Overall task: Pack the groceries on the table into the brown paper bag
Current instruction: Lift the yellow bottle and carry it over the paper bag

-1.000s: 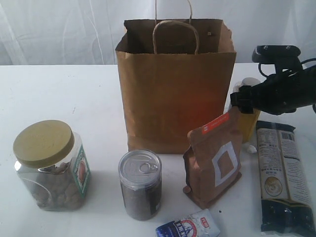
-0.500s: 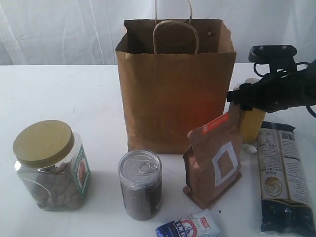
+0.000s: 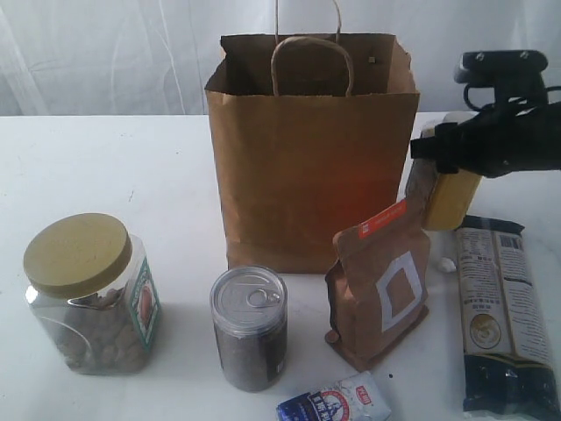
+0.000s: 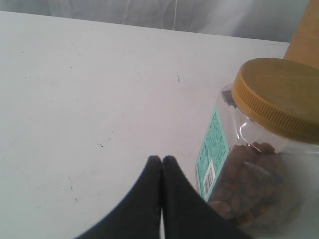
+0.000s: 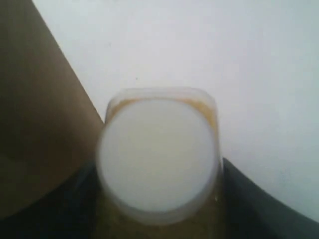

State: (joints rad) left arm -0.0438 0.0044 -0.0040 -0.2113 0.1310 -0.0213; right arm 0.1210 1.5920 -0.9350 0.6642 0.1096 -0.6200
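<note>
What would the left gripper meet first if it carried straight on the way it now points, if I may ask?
Probably only the bare table: the shut left gripper points across its open surface, and the clear jar stands off to one side of that line. Depth is unclear.

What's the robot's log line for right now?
right claw: gripping yellow juice bottle beside brown paper bag | left claw: shut, empty, by clear jar

The right gripper (image 3: pixel 438 151) is matte black, with a black screw-fastened camera module (image 3: pixel 504 68) above it; the left gripper (image 4: pixel 161 167) has tapered black fingers (image 4: pixel 147 201).
</note>
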